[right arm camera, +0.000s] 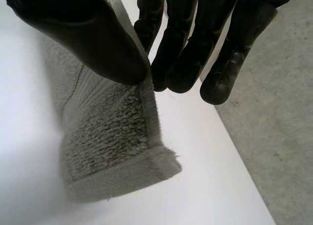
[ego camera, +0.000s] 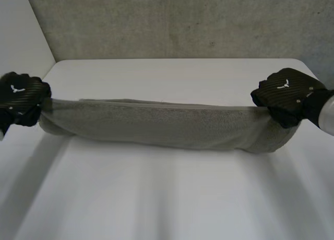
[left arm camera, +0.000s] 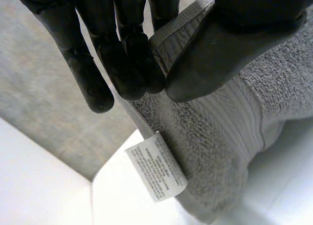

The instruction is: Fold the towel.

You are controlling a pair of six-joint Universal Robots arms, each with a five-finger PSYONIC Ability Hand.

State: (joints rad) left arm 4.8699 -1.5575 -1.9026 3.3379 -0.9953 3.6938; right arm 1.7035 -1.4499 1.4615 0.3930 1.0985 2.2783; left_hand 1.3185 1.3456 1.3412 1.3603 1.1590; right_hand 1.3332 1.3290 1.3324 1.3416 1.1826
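**Condition.** The grey terry-cloth towel [ego camera: 156,126] is doubled into a long band and hangs lengthwise between both hands over the white table [ego camera: 167,203]. Whether its lower fold touches the table surface cannot be determined.

The black left hand [ego camera: 21,96] is clamped on one short end. In the left wrist view, the thumb presses the ribbed hem against the fingertips. A white printed care label [left arm camera: 156,167] hangs from the hem just below this pinch. The black right hand [ego camera: 288,94] is clamped on the opposite short end in the same manner, and a corner of the cloth hangs free below its pinch.

**Likely faults and causes.**

1. Slip. Both pinches sit close to the hem and take in little cloth. If the hands move further apart, tension may pull the hem out of one pinch. That end would drop and the fold would open.
2. Layer separation. It is not clear that each pinch holds every layer. A layer left out would sag and give an uneven fold.
3. Skew. If the hands descend at unequal heights, the band is likely to land twisted, with its edges misaligned.
4. Drag. If the lower fold meets the table while the hands travel sideways, friction may roll or bunch the cloth.
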